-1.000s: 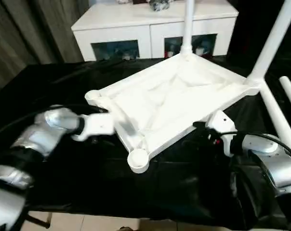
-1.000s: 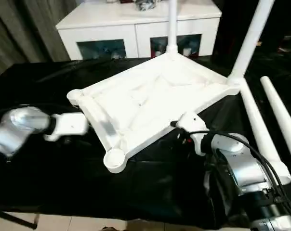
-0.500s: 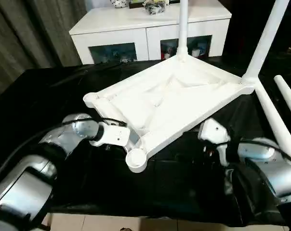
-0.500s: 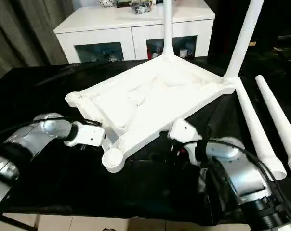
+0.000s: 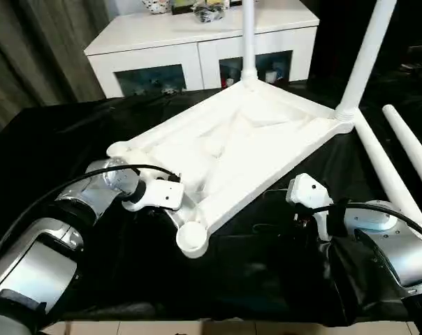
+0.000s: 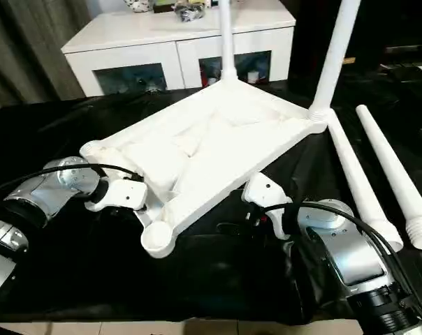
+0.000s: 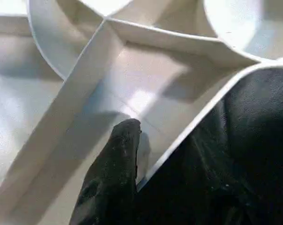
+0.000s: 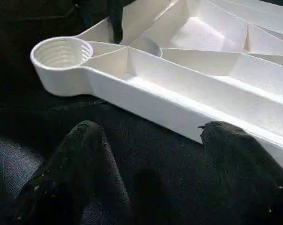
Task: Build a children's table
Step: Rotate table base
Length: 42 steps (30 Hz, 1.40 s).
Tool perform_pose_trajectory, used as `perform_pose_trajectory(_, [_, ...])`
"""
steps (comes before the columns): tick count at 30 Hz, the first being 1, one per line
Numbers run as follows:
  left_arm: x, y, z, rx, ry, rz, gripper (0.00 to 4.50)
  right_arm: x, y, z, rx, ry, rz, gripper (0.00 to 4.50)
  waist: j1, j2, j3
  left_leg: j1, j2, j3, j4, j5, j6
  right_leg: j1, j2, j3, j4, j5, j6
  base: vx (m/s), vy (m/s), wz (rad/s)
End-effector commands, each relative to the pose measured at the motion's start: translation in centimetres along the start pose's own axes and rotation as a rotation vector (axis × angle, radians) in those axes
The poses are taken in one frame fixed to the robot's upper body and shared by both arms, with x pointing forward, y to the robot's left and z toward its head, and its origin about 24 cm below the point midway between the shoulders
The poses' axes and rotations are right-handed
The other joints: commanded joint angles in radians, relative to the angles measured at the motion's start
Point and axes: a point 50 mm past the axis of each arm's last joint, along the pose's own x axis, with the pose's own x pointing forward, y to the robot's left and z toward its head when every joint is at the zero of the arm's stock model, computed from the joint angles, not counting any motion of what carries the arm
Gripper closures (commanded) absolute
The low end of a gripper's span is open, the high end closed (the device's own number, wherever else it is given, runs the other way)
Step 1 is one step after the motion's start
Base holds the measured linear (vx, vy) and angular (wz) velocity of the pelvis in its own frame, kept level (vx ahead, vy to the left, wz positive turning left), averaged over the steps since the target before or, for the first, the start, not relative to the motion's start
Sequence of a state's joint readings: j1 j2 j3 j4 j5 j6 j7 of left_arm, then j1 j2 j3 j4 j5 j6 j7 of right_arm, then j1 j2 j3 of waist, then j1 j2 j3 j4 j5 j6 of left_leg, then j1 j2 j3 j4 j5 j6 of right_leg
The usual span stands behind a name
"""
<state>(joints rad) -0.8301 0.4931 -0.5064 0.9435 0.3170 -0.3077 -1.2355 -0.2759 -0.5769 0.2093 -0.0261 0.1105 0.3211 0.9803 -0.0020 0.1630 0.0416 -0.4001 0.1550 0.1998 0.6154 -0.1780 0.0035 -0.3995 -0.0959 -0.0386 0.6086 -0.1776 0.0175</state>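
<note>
Tabletop (image 5: 239, 150), white ribbed plastic, lies upside down on the black cloth (image 5: 253, 279) in front of me. A second ago my left gripper (image 5: 170, 202) hung short of its near-left edge; now it has come in against that edge, just at 11 o'clock of the nearest corner socket (image 5: 192, 237). In my left wrist view one black finger (image 7: 114, 173) rests inside the rim, on a smooth flat panel between raised ribs; whether the jaws are clamped on the rim I cannot tell.

My right gripper (image 8: 155, 154) has shifted a little, spread wide and holding nothing, its matte black fingers (image 8: 80, 159) over the crinkled glossy cloth, just short of the tabletop's near long edge. The round corner socket shows fine rings inside its cup.

Farther out, two tapered tube legs (image 5: 365, 56) stand upright in the far corner sockets. Two more loose legs (image 6: 361, 185) lie on the cloth at 2 o'clock, wide ends toward me. Beyond, at 12 o'clock, stands a white cabinet (image 5: 197, 49) with glass doors.
</note>
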Motion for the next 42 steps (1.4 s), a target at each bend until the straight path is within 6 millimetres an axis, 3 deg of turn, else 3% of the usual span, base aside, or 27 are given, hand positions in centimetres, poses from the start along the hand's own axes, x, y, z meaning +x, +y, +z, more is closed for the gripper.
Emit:
perform_pose_trajectory(1, [0.6,-1.3,-1.0,-0.125,-0.044,-0.03,3.26,0.3,0.1,0.2,-0.007,0.001,0.019,0.75,0.009,-0.035,-0.06,0.024,0.067,-0.043,-0.088,-0.357,0.043,0.037,-0.062,0.027,-0.078,-0.286,-0.263,0.0,0.0,0.0])
perform_pose_trajectory(7, [1.1,-3.0,-0.3,-0.166,-0.136,-0.044,3.45,0.1,0.0,0.0,0.002,0.006,0.011,0.75,0.001,-0.032,-0.054,0.023,0.069,-0.048,-0.094,-0.405,0.021,0.034,-0.062,0.028,-0.079,-0.359,-0.237,0.0,0.0,0.0])
perform_pose_trajectory(9, [1.3,-3.9,-0.2,-0.177,-0.157,-0.048,3.52,0.0,0.1,-0.1,0.006,0.008,0.008,0.75,-0.003,-0.033,-0.051,0.028,0.068,-0.049,-0.095,-0.442,0.011,0.027,-0.061,0.029,-0.083,-0.407,-0.22,0.0,0.0,0.0])
perform_pose_trajectory(11, [1.3,-4.6,-0.2,-0.207,-0.171,-0.04,3.59,-0.1,0.1,-0.2,0.009,0.011,0.006,0.75,-0.008,-0.033,-0.049,0.024,0.068,-0.052,-0.097,-0.449,0.005,0.03,-0.062,0.03,-0.085,-0.435,-0.208,0.0,0.0,0.0])
perform_pose_trajectory(16, [1.6,-5.3,0.5,-0.319,-0.231,0.049,3.75,-0.2,-0.1,-0.3,0.019,0.015,-0.011,0.75,-0.023,-0.041,-0.041,0.024,0.064,-0.057,-0.098,-0.476,-0.004,0.028,-0.063,0.029,-0.093,-0.532,-0.177,0.0,0.0,0.0])
perform_pose_trajectory(18, [1.6,-5.6,0.9,-0.386,-0.253,0.084,3.83,0.0,0.0,-0.3,0.02,0.013,-0.007,0.75,-0.026,-0.049,-0.04,0.021,0.063,-0.059,-0.099,-0.473,-0.005,0.028,-0.061,0.029,-0.097,-0.562,-0.162,0.0,0.0,0.0])
perform_pose_trajectory(24, [2.0,-5.4,1.4,-0.477,-0.221,0.194,4.06,0.3,0.0,-0.3,0.02,0.014,-0.003,0.75,-0.043,-0.053,-0.034,0.018,0.057,-0.067,-0.094,-0.477,-0.002,0.024,-0.059,0.025,-0.104,-0.61,-0.138,0.0,0.0,0.0])
perform_pose_trajectory(25, [2.1,-5.1,1.5,-0.492,-0.22,0.222,4.1,0.3,0.0,-0.3,0.019,0.015,-0.003,0.75,-0.047,-0.06,-0.033,0.014,0.054,-0.068,-0.093,-0.475,0.002,0.027,-0.059,0.022,-0.105,-0.629,-0.131,0.0,0.0,0.0])
perform_pose_trajectory(29, [2.4,-4.1,2.2,-0.495,-0.233,0.308,4.3,0.5,-0.4,-0.4,0.018,0.028,-0.031,0.75,-0.062,-0.059,-0.032,0.01,0.047,-0.079,-0.089,-0.492,-0.001,0.025,-0.057,0.012,-0.115,-0.685,-0.101,0.0,0.0,0.0])
perform_pose_trajectory(31, [2.5,-2.7,2.8,-0.436,-0.246,0.402,4.34,0.5,-1.0,-0.8,0.028,0.058,-0.09,0.75,-0.069,-0.063,-0.034,0.006,0.046,-0.082,-0.089,-0.479,0.008,0.028,-0.056,0.009,-0.118,-0.649,-0.105,0.0,0.0,0.0])
perform_pose_trajectory(33, [2.3,-1.8,3.3,-0.406,-0.254,0.47,4.48,0.5,-1.5,-1.1,0.05,0.081,-0.136,0.75,-0.074,-0.055,-0.039,0.006,0.045,-0.084,-0.089,-0.476,0.008,0.033,-0.054,0.001,-0.115,-0.584,-0.124,0.0,0.0,0.0])
perform_pose_trajectory(34, [2.3,-1.1,3.7,-0.415,-0.258,0.499,4.48,0.4,-1.7,-1.3,0.062,0.099,-0.159,0.75,-0.074,-0.056,-0.046,-0.001,0.05,-0.087,-0.091,-0.436,0.015,0.044,-0.056,0.002,-0.106,-0.479,-0.148,0.0,0.0,0.0])
perform_pose_trajectory(35, [2.2,-0.8,3.8,-0.423,-0.261,0.516,4.48,0.3,-1.8,-1.4,0.066,0.108,-0.172,0.75,-0.073,-0.054,-0.044,-0.003,0.051,-0.087,-0.095,-0.426,0.022,0.044,-0.052,0.001,-0.103,-0.442,-0.159,0.0,0.0,0.0])
perform_pose_trajectory(36, [2.2,-0.8,3.8,-0.423,-0.261,0.516,4.48,0.3,-1.8,-1.4,0.066,0.108,-0.172,0.75,-0.068,-0.056,-0.049,0.003,0.052,-0.081,-0.09,-0.397,0.033,0.043,-0.053,0.001,-0.104,-0.368,-0.184,0.0,0.0,0.0])
perform_pose_trajectory(38, [2.3,-0.5,4.0,-0.427,-0.26,0.54,4.48,0.2,-2.1,-1.5,0.073,0.119,-0.2,0.75,-0.061,-0.056,-0.056,0.003,0.052,-0.075,-0.084,-0.324,0.065,0.049,-0.056,0.0,-0.099,-0.272,-0.219,0.0,0.0,0.0])
perform_pose_trajectory(42, [2.9,-0.5,4.1,-0.381,-0.278,0.523,4.48,0.0,-3.6,-1.8,0.071,0.163,-0.342,0.75,-0.045,-0.054,-0.059,0.007,0.052,-0.066,-0.074,-0.236,0.11,0.045,-0.053,-0.001,-0.096,-0.207,-0.251,0.0,0.0,0.0])
